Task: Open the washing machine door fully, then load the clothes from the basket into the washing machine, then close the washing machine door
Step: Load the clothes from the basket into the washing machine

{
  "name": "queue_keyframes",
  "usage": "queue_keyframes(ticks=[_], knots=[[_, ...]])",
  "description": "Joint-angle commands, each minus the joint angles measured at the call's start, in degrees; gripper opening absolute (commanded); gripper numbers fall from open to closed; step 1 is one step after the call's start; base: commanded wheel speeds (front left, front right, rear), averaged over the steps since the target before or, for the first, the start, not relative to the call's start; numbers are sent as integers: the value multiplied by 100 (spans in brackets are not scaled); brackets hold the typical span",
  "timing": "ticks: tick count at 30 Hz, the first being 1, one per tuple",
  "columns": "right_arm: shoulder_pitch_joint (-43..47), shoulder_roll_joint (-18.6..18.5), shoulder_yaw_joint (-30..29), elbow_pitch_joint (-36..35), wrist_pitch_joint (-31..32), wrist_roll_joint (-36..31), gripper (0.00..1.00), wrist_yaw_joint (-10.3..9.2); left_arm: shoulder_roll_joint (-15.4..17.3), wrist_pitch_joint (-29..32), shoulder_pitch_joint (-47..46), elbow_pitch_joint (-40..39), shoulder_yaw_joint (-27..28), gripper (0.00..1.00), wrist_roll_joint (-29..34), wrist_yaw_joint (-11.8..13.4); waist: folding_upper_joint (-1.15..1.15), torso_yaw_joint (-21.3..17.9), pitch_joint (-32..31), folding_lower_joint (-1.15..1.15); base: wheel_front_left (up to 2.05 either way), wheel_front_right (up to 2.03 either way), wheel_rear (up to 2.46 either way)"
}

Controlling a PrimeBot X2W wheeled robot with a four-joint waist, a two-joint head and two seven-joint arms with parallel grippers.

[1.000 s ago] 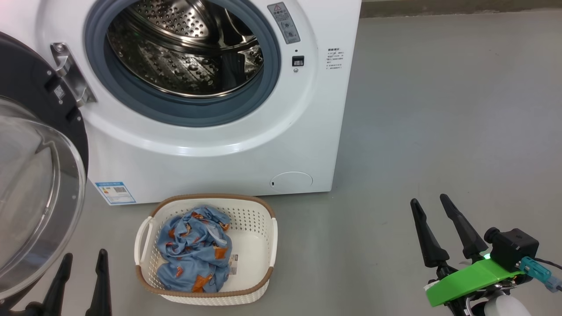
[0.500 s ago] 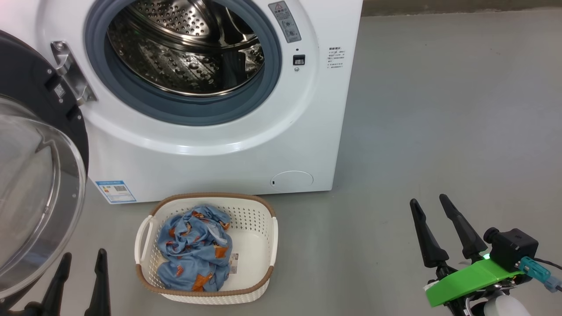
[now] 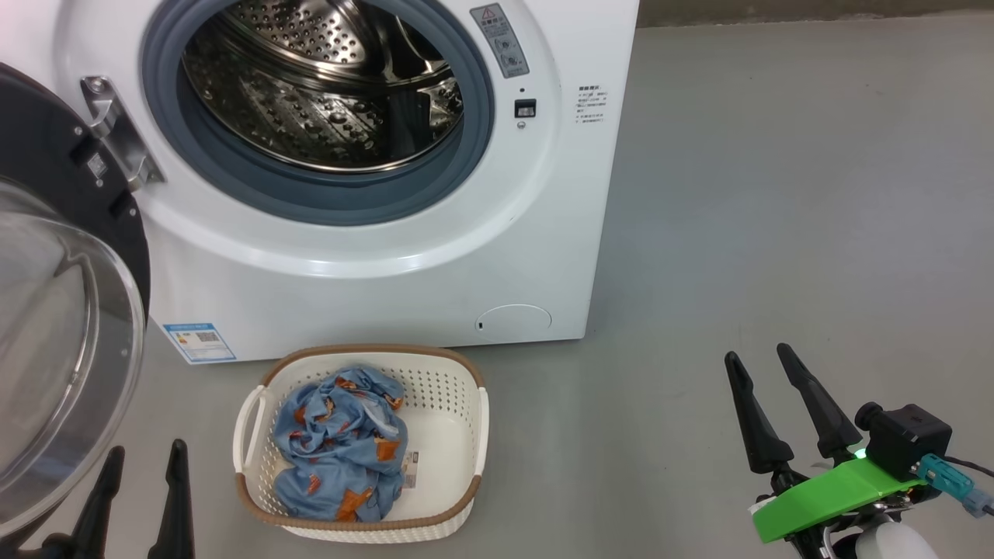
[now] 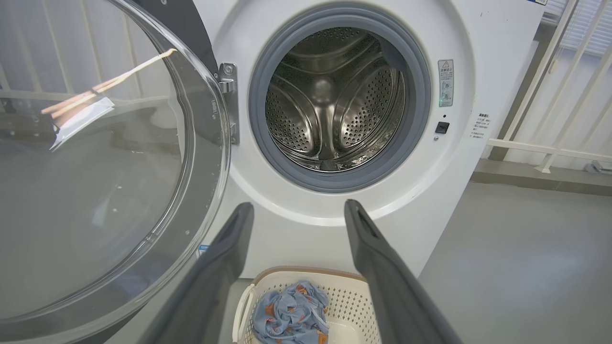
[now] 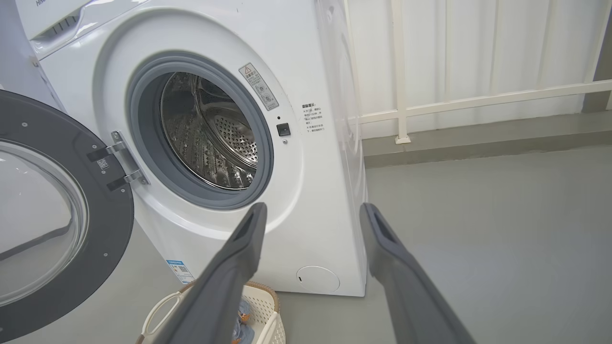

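Door [image 3: 66, 349] stands swung aside, clearing the drum [image 3: 326, 101]. Clothes [image 3: 338, 446] lie in the basket [image 3: 444, 388] just before the washer [image 3: 373, 287], for a short lift. My left gripper [image 3: 148, 448] and right gripper [image 3: 757, 353] hang spread, empty.

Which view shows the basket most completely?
The head view: the whole basket, seen from above, with both handles and the blue garment inside. The left wrist view cuts off its near part; the right wrist view shows one corner behind a gripper finger.
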Motion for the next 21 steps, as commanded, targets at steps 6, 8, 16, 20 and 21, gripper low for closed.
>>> queue_keyframes(ticks=[6, 8, 16, 20, 21], knots=[[-75, -16, 123, -163, -69, -77, 100, 9, 77, -47, -263, -106, 253, 100, 66, -48, 0, 11, 23, 0, 57, -57, 0], [-73, -12, 123, -163, -69, -77, 100, 9, 77, -47, -268, -102, 261, 100, 64, -49, 0, 15, 23, 0, 57, -57, 0], [-72, -9, 122, -167, -69, -84, 100, 9, 70, -47, -288, -93, 287, 100, 67, -52, 0, 39, 32, 0, 58, -58, 0], [-79, -7, 119, -167, -69, -90, 100, 9, 69, -47, -300, -85, 301, 100, 66, -54, 0, 51, 42, 0, 62, -62, 0], [-80, -6, 118, -164, -69, -90, 100, 9, 68, -47, -301, -81, 304, 100, 65, -54, 0, 54, 43, 0, 62, -62, 0]])
